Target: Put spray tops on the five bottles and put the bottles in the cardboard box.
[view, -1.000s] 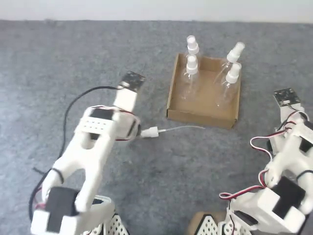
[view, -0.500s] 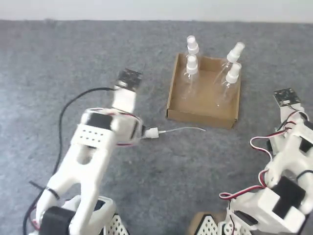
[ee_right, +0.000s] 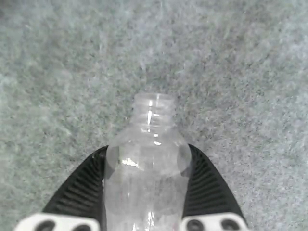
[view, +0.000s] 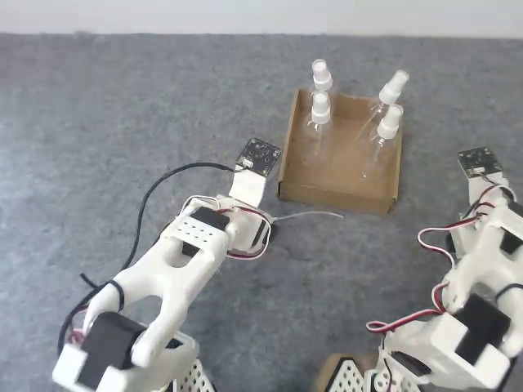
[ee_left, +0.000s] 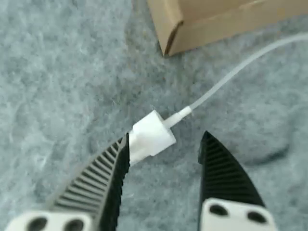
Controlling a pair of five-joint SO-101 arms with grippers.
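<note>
Left tool: jaws apart, ribbed black fingers set either side of the loose spray top. One finger just beside the top's head, contact not discernible; the other finger apart from it, with bare bench between.

Spray top: white, lying on its side on the grey fibrous bench. Thin translucent dip tube trailing away past a corner of the cardboard box. In the high view, dip tube lying just in front of the box's front wall, emerging from under the left arm.

Cardboard box: brown, shallow, open-topped, resting on the bench beyond both arms.

Bottles in the box, four, clear, each fitted with a white spray head:
- bottle A, far corner on the left arm's side
- bottle B, just in front of bottle A
- bottle C, far corner on the right arm's side, leaning
- bottle D, just in front of bottle C, leaning

Right tool: clamped on the fifth bottle, fingers pressed against its shoulders on both sides. Fifth bottle clear, neck open and uncapped, grey bench beyond it.

Right arm: at the bench's near right edge, beside the box and apart from it.
</note>
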